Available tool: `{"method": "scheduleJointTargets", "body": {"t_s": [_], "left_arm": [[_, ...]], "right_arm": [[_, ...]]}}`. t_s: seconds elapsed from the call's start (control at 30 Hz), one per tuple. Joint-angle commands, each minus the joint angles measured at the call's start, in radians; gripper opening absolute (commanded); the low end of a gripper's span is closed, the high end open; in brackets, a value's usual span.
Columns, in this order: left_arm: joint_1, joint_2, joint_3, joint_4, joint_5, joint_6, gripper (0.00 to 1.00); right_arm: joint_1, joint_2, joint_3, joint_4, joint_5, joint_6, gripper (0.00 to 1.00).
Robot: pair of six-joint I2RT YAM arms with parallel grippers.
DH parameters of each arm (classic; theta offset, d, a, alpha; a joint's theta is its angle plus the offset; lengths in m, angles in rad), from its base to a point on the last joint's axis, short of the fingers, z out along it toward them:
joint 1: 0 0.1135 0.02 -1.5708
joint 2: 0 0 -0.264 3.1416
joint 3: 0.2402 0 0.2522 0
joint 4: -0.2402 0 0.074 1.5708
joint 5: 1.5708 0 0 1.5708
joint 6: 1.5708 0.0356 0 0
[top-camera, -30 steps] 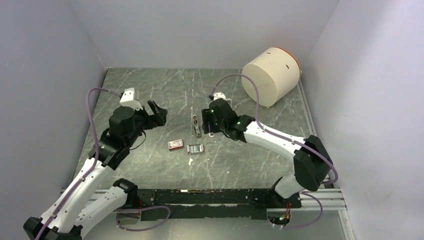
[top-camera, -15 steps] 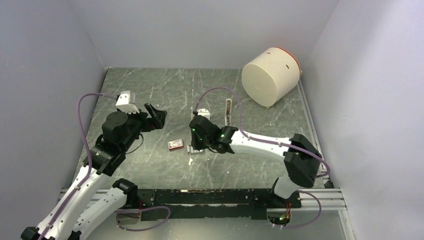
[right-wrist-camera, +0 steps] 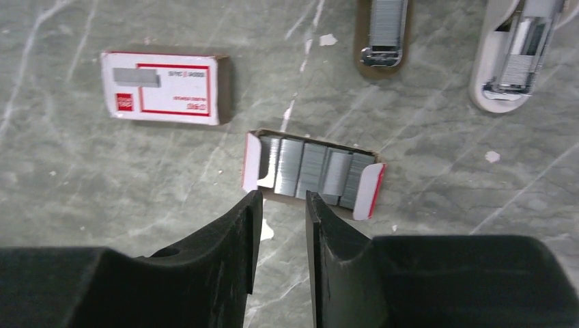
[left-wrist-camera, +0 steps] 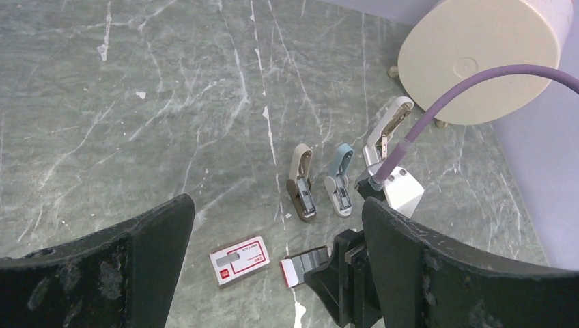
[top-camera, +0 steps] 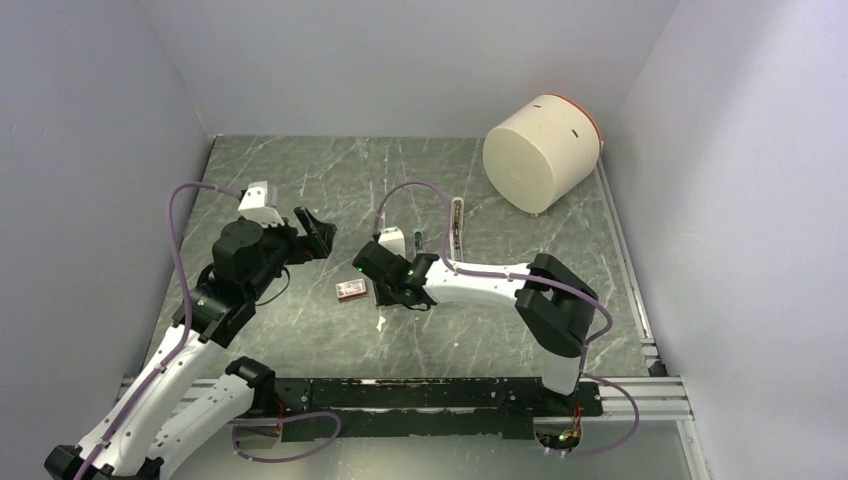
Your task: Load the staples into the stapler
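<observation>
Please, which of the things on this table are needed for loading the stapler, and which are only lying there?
Needed:
- staples
- tan stapler, blue stapler, white stapler; I cannot tell which one is to be loaded
- right tool, poised at the staples

Only lying there:
- closed red box
- big cream drum in the far right corner

Top cam high, wide; wrist cams low, both see staples.
</observation>
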Motion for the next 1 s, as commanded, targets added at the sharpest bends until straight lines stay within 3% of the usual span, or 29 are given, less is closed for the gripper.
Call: {"method": "scheduleJointTargets", "body": {"t_s": [0.0,0.73,0.97], "left_arm": [[0.004,0.006,-0.008,0.014,-0.022,-0.003,0.97],[0.004,0.014,-0.013,-0.013,-0.049,-0.025,0.97],[0.005,-0.008,-0.036,-0.081,-0.066,-0.084,0.97]], "right_arm": [[0.003,0.022,0.044,-0.071,0.1,0.016,0.34],[-0.032,0.06,0.07,-0.082,0.079,-0.031,0.51],[-0.071,0.093,0.128,-0.075,0.063,-0.047,0.49]]}}
